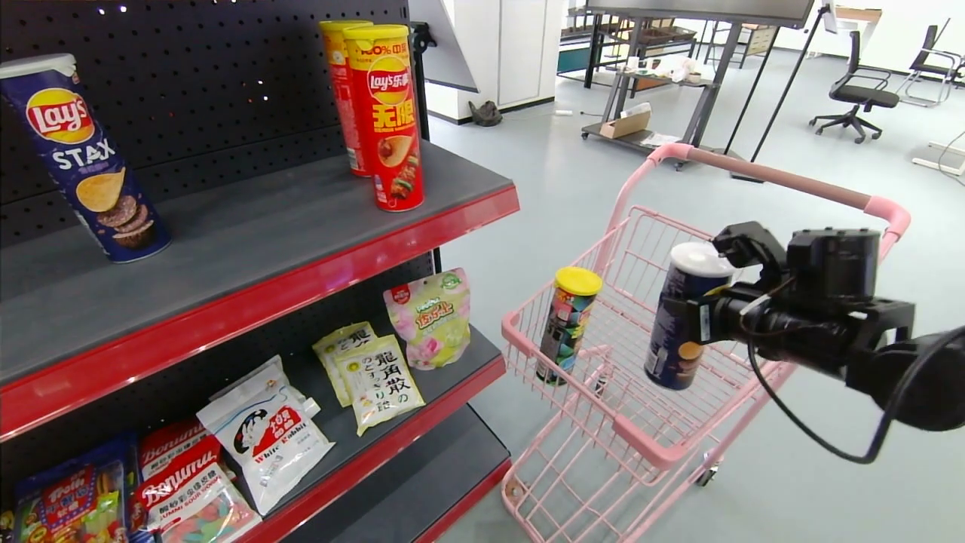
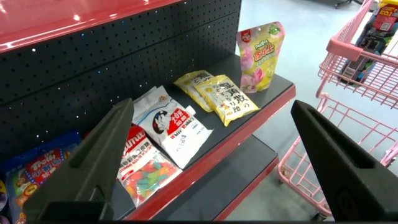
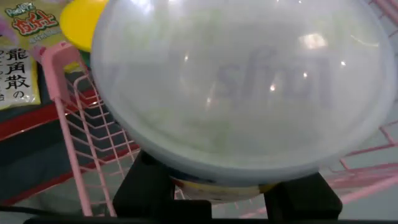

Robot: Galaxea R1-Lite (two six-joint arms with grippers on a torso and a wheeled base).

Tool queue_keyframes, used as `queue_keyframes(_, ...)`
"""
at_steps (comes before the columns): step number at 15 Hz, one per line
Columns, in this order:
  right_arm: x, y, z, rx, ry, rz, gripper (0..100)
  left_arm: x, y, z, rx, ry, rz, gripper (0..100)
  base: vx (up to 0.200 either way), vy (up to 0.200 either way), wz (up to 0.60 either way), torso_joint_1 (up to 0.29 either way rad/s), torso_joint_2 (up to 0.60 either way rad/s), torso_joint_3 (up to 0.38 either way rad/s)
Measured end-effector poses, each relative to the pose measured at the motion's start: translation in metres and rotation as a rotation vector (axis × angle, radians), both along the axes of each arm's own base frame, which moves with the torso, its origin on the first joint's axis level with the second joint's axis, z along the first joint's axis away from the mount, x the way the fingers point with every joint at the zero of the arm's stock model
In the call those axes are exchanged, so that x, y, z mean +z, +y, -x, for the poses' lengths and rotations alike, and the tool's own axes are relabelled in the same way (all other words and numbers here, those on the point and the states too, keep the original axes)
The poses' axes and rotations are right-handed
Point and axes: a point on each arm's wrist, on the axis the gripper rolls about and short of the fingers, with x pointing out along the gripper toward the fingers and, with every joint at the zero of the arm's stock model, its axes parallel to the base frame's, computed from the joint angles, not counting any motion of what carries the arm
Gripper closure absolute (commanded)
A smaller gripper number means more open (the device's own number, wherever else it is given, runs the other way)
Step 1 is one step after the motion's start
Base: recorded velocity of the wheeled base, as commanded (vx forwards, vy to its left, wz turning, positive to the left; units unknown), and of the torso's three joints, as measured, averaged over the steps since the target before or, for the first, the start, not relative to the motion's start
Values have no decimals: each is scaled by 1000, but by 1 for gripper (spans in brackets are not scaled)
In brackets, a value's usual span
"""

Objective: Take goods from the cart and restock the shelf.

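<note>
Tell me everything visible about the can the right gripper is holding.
The dark blue can is a tall tube, cardboard-looking, with a pale translucent plastic lid and an orange mark low on its side. It hangs nearly upright, slightly tilted, above the pink cart basket, clamped near its top by the right gripper. Nothing else touches it.

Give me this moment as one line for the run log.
right gripper: jaws shut on blue chip can, at pink cart | left gripper: jaws open, facing lower shelf | in cart: yellow-lid can
</note>
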Motion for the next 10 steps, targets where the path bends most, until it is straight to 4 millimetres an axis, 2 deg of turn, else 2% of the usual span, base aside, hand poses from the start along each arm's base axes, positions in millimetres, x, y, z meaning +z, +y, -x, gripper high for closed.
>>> queue_keyframes(1,23,0,12,-12,10,20,100,0,0,0,0,0,0,0,0,0,0,0,0,0)
queue_keyframes(3,70,-2,51,-16,-8,30,100,0,0,0,0,0,0,0,0,0,0,0,0,0)
queue_keyframes(5,99,-12,100,-34,-63,20,100,0,0,0,0,0,1,0,0,0,0,0,0,0)
queue_keyframes(7,98,-29,153,-88,-52,34,100,0,0,0,0,0,1,0,0,0,0,0,0,0)
queue_keyframes(10,72,-52,226,-151,15,59,100,0,0,0,0,0,1,0,0,0,0,0,0,0)
